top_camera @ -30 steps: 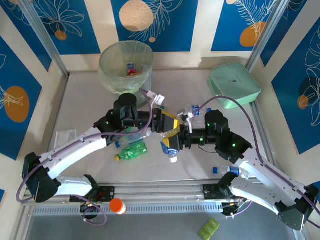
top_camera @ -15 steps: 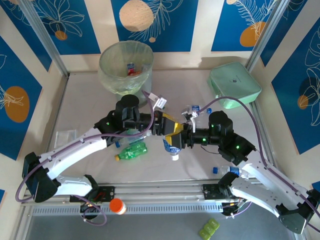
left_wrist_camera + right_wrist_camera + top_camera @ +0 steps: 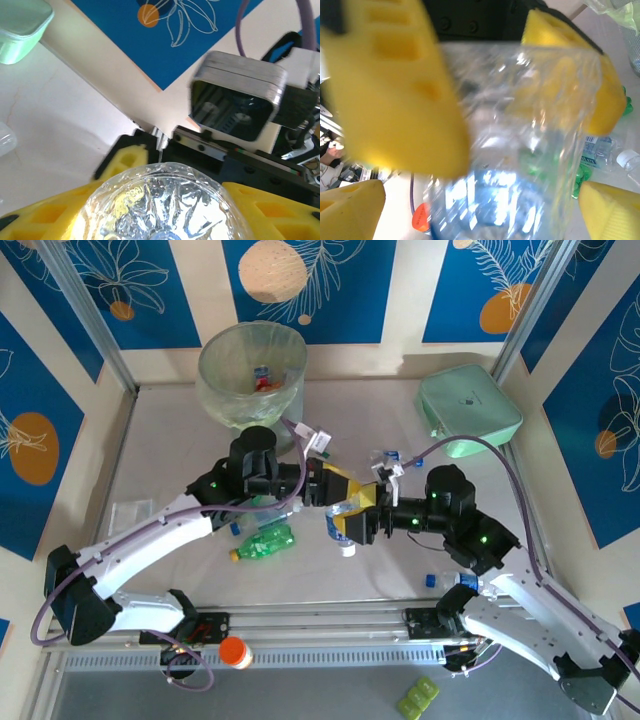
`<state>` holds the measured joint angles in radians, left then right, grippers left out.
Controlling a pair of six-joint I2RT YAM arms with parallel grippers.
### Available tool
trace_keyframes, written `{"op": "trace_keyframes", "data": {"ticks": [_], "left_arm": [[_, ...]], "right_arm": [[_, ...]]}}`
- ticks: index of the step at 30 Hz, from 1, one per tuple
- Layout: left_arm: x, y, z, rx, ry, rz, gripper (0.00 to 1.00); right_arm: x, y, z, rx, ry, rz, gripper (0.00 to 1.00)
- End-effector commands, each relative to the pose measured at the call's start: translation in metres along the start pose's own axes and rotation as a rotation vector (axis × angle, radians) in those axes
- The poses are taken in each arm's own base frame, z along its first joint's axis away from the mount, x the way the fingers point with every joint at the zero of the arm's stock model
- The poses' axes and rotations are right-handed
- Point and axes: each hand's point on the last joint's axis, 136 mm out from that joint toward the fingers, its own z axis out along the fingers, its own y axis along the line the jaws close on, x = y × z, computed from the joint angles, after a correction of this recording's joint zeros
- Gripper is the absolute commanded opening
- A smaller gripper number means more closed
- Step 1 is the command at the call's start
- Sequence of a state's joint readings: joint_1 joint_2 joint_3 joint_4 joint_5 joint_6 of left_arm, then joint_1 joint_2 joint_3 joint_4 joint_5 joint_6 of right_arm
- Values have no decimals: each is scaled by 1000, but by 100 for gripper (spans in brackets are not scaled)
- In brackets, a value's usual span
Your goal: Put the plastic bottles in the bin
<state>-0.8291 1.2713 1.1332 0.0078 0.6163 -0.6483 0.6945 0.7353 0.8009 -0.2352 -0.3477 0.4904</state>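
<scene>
The left pincer [image 3: 159, 220] pinched a small clear plastic bottle with a blue label [image 3: 341, 526], its yellow fingers pressed against either side. The right pincer [image 3: 480, 215] stood spread around the same bottle, fingers well apart. The bottle hung over the pale worktop [image 3: 170, 470] on the near side of the tall translucent green-lined bin [image 3: 225, 405], slightly to its right. The step called for the right pincer to back straight off without brushing the thin wall. The left then needed to reach over the bin's mouth before releasing.
</scene>
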Motion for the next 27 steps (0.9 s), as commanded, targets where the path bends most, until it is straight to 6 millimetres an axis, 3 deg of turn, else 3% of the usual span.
{"op": "trace_keyframes", "data": {"ticks": [1,5,8,18,22,27], "left_arm": [[-37,-3,-23,-39,-98,16,42],[-67,15,-45,-120,-177,12,42],[-101,33,-69,-204,-270,-4,42],[-231,110,-178,-483,-681,-82,40],[-261,153,-209,-588,-793,-142,40],[-290,197,-232,-660,-867,-191,38]], "right_arm": [[-6,12,-14,-8,-10,-32,99],[-11,19,-26,-7,-22,-49,99],[-13,15,-33,25,-44,-43,99],[-21,-6,-46,135,-87,5,99],[-24,-18,-50,174,-105,37,99],[-29,-27,-57,232,-122,56,99]]}}
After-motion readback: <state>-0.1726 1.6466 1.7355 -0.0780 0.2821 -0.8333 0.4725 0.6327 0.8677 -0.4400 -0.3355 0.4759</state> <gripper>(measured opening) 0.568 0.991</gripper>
